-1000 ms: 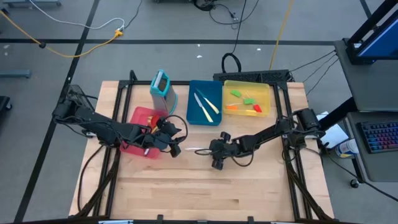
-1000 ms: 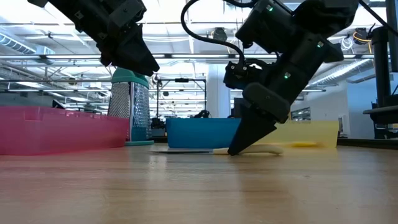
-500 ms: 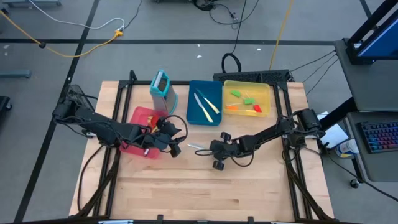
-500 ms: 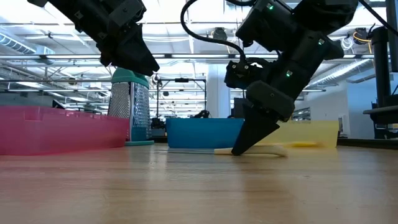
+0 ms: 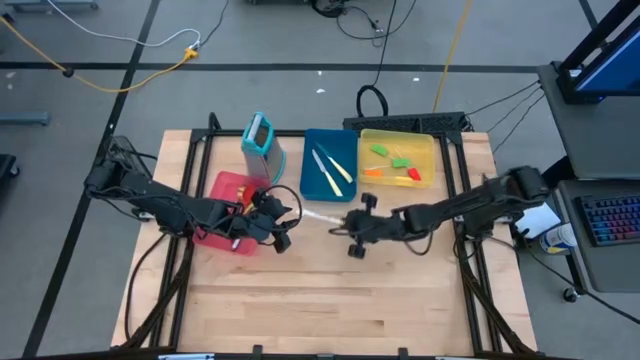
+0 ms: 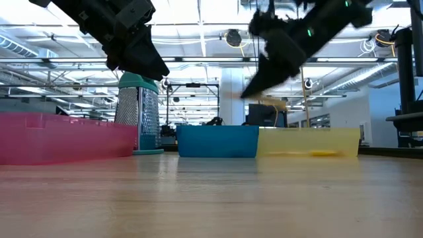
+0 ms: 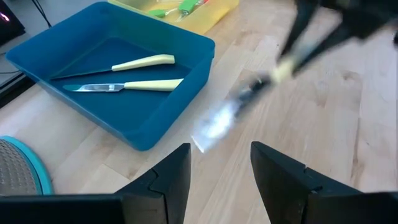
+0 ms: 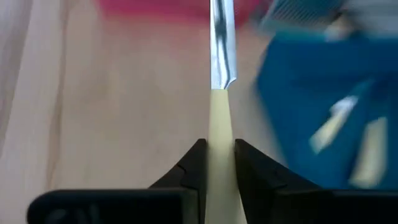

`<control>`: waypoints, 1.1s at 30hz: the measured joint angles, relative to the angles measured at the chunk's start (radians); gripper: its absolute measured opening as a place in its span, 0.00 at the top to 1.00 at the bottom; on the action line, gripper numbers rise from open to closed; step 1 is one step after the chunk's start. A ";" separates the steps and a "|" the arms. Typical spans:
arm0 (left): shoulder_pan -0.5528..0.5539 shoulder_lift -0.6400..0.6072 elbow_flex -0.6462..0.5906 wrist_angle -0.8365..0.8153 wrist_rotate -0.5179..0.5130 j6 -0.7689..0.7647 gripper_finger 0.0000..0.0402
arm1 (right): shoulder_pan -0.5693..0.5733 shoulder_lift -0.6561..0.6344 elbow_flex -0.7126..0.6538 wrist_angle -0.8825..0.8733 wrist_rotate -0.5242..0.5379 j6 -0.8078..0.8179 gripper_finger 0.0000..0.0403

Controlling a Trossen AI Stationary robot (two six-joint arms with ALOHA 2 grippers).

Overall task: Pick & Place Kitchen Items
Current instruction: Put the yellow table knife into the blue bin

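A cream-handled knife (image 5: 322,216) hangs above the middle of the table with my right gripper (image 5: 350,224) shut on it; its steel blade (image 8: 221,43) points toward the table's left. My left gripper (image 7: 219,174) stands open over bare wood just right of the red tray (image 5: 225,195), holding nothing. Two more cream-handled knives (image 7: 134,73) lie flat in the blue tray (image 5: 345,185). Green, red and orange utensils (image 5: 395,163) lie in the yellow tray (image 5: 428,145). My right gripper pinches the knife's cream handle (image 8: 219,127) between its two fingers. The fingers come from the table's right, slanting down, and the knife runs on ahead in line with them. The knife is lifted clear of the table, blade out in front.
A teal upright grater (image 5: 258,135) stands at the far left, beside the blue tray. The three trays sit in a row along the far half of the table; bare wood (image 5: 330,300) fills the near half.
My right gripper has shut on the knife that lay on the table and has risen with it, moving a little toward the far edge. The knife has gone from lying flat on the wood to hanging clear above it.
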 joint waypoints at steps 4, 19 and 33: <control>0.000 0.000 0.000 0.002 0.000 0.000 0.58 | -0.020 -0.103 0.002 0.009 0.185 -0.031 0.87; 0.000 0.000 0.000 0.003 0.000 0.009 0.58 | -0.274 -0.045 0.003 0.312 0.372 0.004 0.84; 0.000 0.000 0.000 -0.004 0.000 0.010 0.58 | -0.485 0.287 0.006 0.399 0.085 0.160 0.90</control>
